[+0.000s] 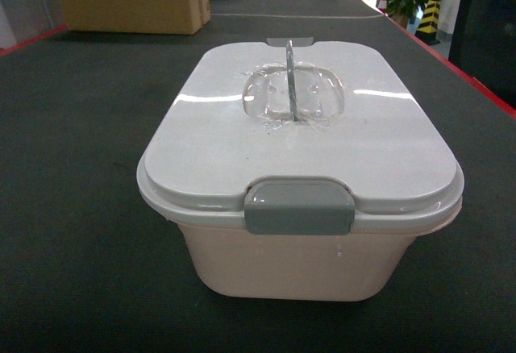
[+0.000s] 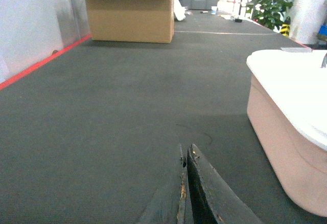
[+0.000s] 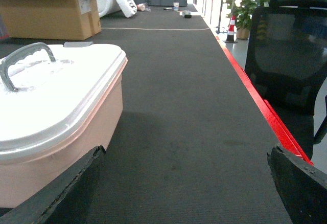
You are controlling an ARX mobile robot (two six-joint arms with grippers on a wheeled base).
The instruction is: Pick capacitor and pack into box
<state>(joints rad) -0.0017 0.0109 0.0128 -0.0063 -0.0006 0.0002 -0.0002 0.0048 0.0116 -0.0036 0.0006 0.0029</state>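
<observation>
Closest to the head camera sits the box (image 1: 300, 176), a pale pink tub square on the dark surface (image 1: 72, 208), its grey latch (image 1: 299, 206) facing the robot. That facing suits the job: the latch is the first thing either arm would need to reach. The white lid (image 1: 306, 127) is down and the latch looks pressed flat, so the box appears shut, with its clear handle (image 1: 292, 91) standing upright in the middle.

Starting at the left, the left hand (image 2: 185, 193) hovers low over bare surface, its two dark fingers pressed together with only a thin seam between them, gripping nothing. The box wall stands just to its right, apart from it. A brown carton (image 2: 130, 17) sits well back near the red edge strip.

On the right, the right hand (image 3: 186, 188) is spread wide, one finger showing at each lower corner of its view and nothing between them. The box lies just beside its left finger; whether they touch I cannot tell. A black chair (image 3: 291, 55) stands off the surface's right edge.

No capacitor shows in any view. It may already be inside the closed box, or out of frame; the pictures do not settle which. Both arms flank the box, but only the right one is still.
</observation>
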